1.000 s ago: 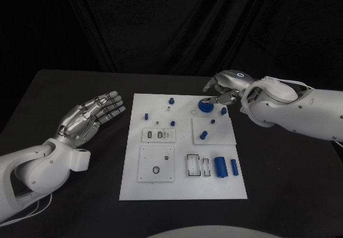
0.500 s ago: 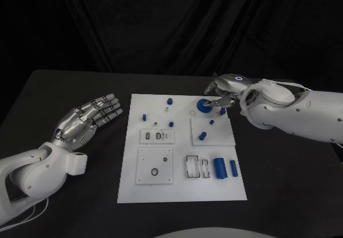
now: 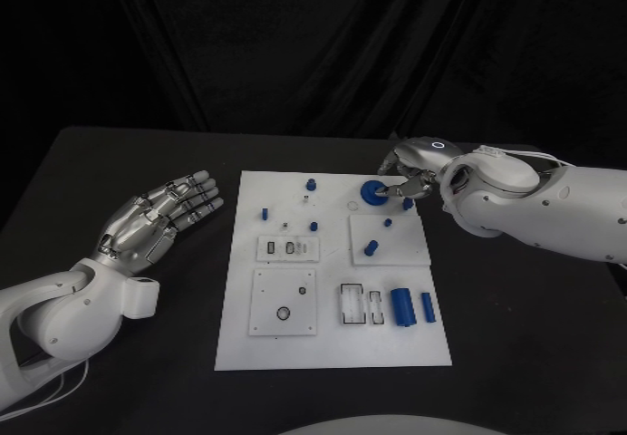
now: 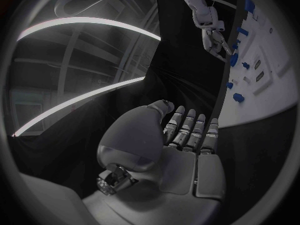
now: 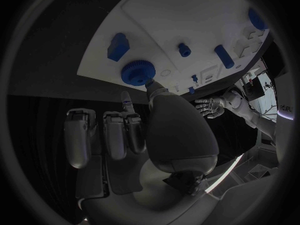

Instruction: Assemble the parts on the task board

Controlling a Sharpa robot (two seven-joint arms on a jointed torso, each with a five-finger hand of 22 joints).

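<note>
Over the last second my right hand [image 3: 408, 174] has drawn in slightly at the far right corner of the task board [image 3: 336, 349]; a fingertip [image 5: 152, 86] now meets the rim of the blue gear [image 3: 374, 192], and the hand was already shut and at the gear before; I cannot tell whether the gear is truly pinched or only touched; the other fingers lie curled beside it. I judge this as the start of seating or turning the gear, so the step is in hand, not done. The gear lies flat on the board, just beside a small blue block [image 5: 117, 46]; its axis stands upright out of the board, and its toothed face looks up; being round, it has no long axis across the board. My left hand [image 3: 157, 217] has barely moved; it hangs over the table [image 3: 523, 344] left of the board, palm up, fingers spread, holding nothing. Nearer me two blue cylinders [image 3: 413, 306] lie side by side, long axes running toward and away from me.
</note>
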